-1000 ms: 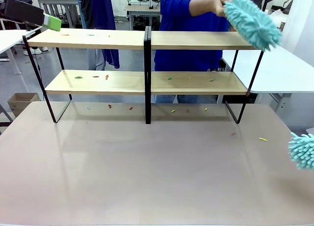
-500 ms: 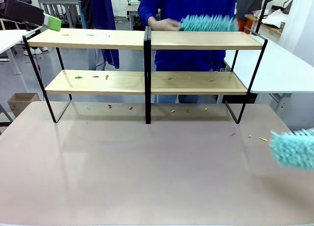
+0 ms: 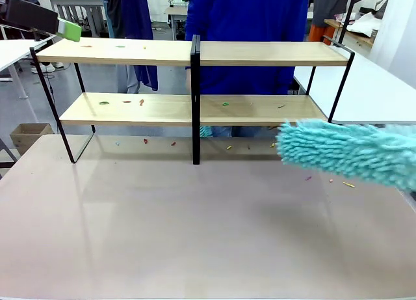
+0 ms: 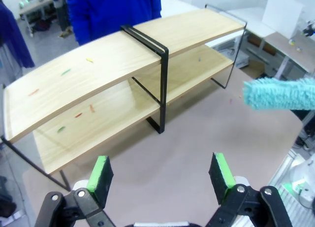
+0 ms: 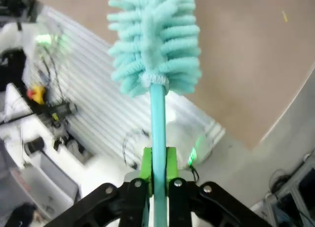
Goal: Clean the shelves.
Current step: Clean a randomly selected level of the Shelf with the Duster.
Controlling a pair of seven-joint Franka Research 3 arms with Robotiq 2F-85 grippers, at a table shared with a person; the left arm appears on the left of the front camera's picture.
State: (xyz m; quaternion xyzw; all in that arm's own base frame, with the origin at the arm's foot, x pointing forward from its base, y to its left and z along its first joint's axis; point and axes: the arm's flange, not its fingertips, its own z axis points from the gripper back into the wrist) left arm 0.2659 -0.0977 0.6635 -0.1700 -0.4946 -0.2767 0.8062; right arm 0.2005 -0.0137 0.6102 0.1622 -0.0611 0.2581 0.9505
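The right gripper [image 5: 158,164] is closed on the thin teal handle of a duster [image 5: 155,45], with both green pads pressed flat against the shaft. In the front view the fluffy head enters from the right edge. It lies roughly level over the right side of the table [image 3: 195,235], in front of the right half of the shelves [image 3: 130,51] and near their right frame leg. Its outline is blurred, so contact with the table cannot be determined.

The left gripper [image 4: 162,170] is open, with the jaws spread wide and nothing between them. It sits high at the left end of the rack, just beside the outer edge of the upper board.

The shelves stand across the far part of the table, with a person [image 3: 247,27] directly behind them. Small coloured scraps [image 3: 104,103] lie on both boards and on the table by the rack feet. The bay between the boards is open on either side of the central post. The near half of the table offers broad free surface.
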